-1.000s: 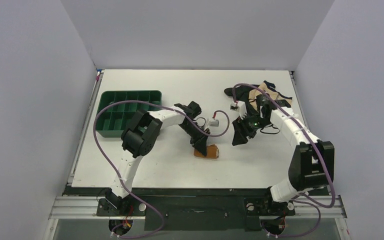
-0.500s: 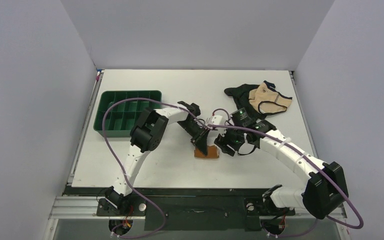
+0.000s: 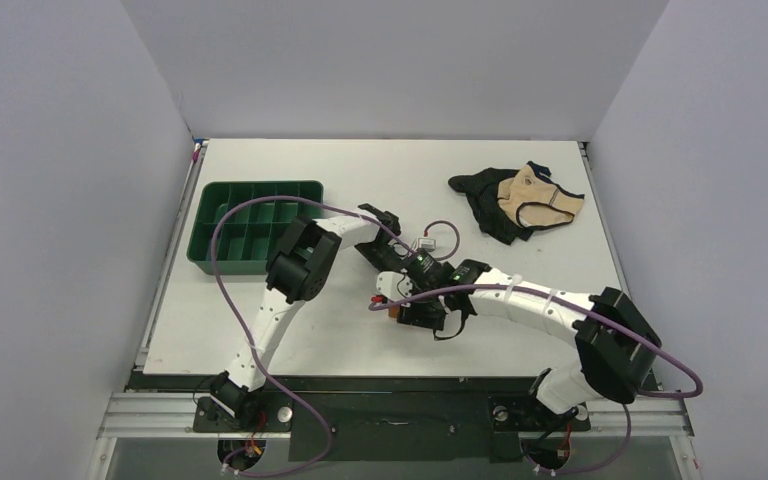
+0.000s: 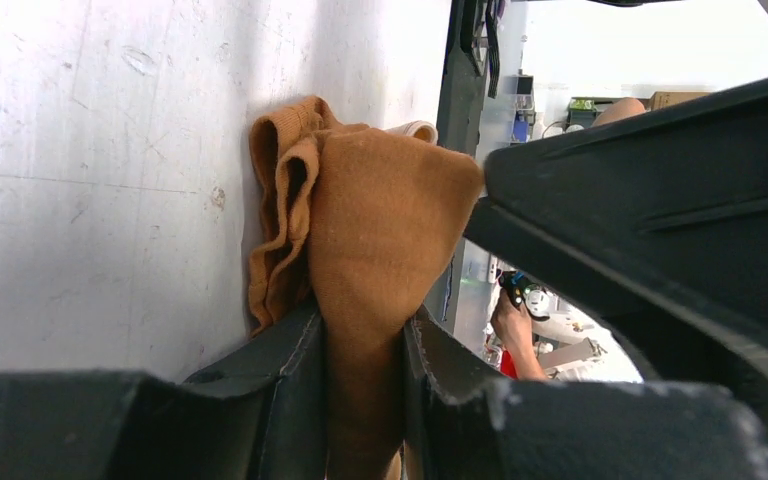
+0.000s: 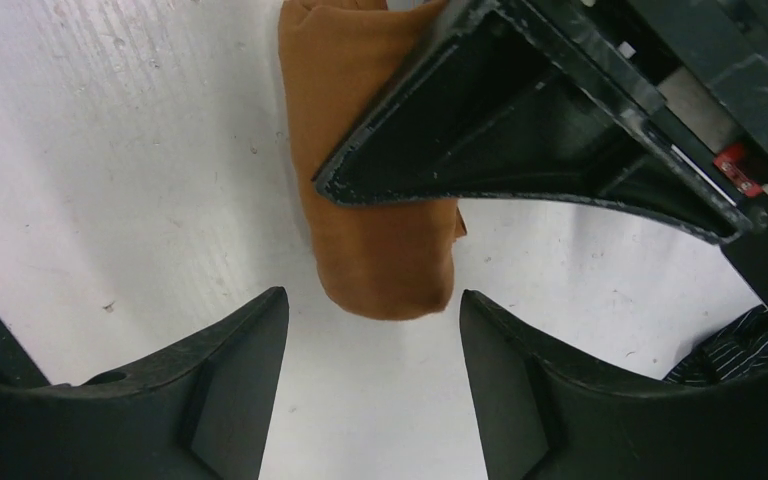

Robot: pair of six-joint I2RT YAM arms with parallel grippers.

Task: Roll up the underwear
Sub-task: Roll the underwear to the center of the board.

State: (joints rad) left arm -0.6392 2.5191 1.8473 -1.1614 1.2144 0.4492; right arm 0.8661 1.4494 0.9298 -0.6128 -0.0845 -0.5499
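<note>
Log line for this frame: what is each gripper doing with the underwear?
left gripper: shut on underwear | right gripper: open over its free end | underwear: folded bundle on table

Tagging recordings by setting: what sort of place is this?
Probably a robotics lab test cell: a white table boxed in by plain grey panels, with an aluminium rail along its near edge.

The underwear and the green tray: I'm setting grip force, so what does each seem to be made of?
The underwear: seems a soft knit fabric, perhaps cotton jersey, matte rust-brown; fine weave shows and it folds and bunches limply. The green tray: likely moulded plastic, dark green; thin even dividers and rounded corners suggest it, though the view is too small to be sure.
</note>
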